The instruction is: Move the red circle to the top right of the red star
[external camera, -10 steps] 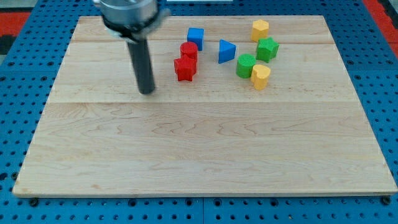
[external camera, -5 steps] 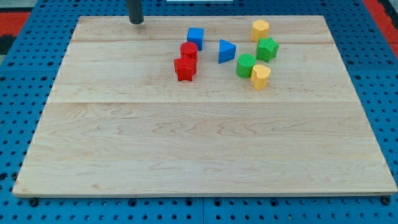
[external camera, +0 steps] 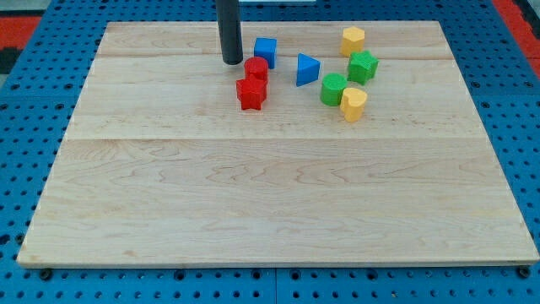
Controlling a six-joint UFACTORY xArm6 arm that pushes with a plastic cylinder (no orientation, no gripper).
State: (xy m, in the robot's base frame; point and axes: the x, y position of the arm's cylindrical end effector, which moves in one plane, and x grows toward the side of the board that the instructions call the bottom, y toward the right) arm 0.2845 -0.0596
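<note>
We have no jaws on this arm, so nothing is held; the arm ends in a dark rod, and our tip (external camera: 231, 62) rests on the table (external camera: 253, 211) near the view's top, a little left of centre. The rod rises straight out of the view's top edge.

Just to the view's right of our tip, and slightly lower, sits the red circle (external camera: 256, 69); a narrow gap shows between the two, so we cannot call it contact. The red circle touches the red star (external camera: 251, 94), which lies directly below it, a touch to the view's left. So the red circle stands above the red star, close to straight up rather than clearly to its upper right.

Just above and to the right of the red circle is the blue cube (external camera: 266, 51), very near it; whether they touch we cannot tell. Further to the view's right lies the blue triangle (external camera: 307, 69), apart from the red pair.

Beyond that sits a cluster of four. A yellow block (external camera: 353, 39) is nearest the view's top, with a green block (external camera: 363, 66) just below it. A second green block (external camera: 333, 89) lies lower and to the left, and a second yellow block (external camera: 353, 103) sits right beside it on the lower right.

The table is pale wood, resting on a blue pegboard (external camera: 34, 101).
</note>
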